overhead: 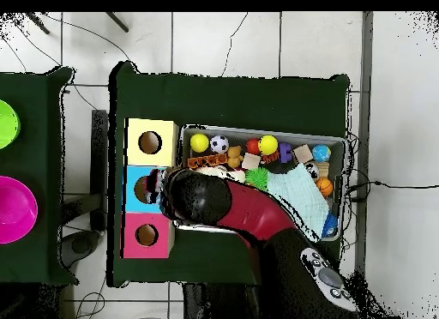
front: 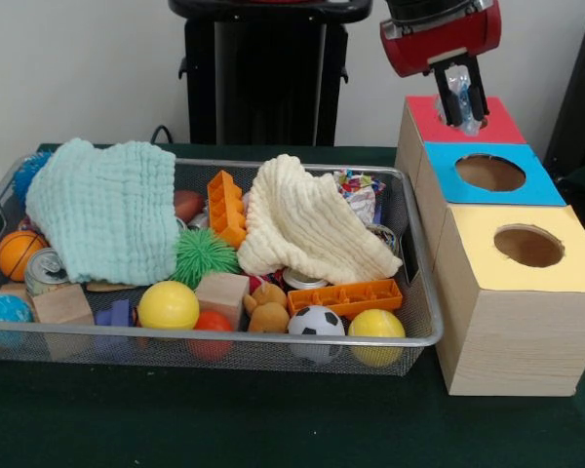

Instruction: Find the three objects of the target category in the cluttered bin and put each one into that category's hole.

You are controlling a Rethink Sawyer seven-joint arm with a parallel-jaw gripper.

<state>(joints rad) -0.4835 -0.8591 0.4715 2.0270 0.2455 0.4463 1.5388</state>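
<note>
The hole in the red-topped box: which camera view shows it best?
The overhead view shows it best: the hole appears as a full dark circle in the red top, uncovered. In the front view, the gripper hangs in front of the red top and hides the hole, so only red surface around it shows.

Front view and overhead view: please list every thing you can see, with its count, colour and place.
bin: one, silver mesh, on the green table
cloths: two, mint and cream, on top of the clutter
balls: two yellow, one soccer, one orange, one green spiky, mostly along the bin's front
wooden blocks: two, tan, bin's front
orange plastic pieces: two, bin's middle
boxes: three, wooden, beside the bin, with red top, blue top, yellow top
holes: one per box; red box's hole
bowls: green and pink, side table
gripper: one, red and black, over the blue top
</note>
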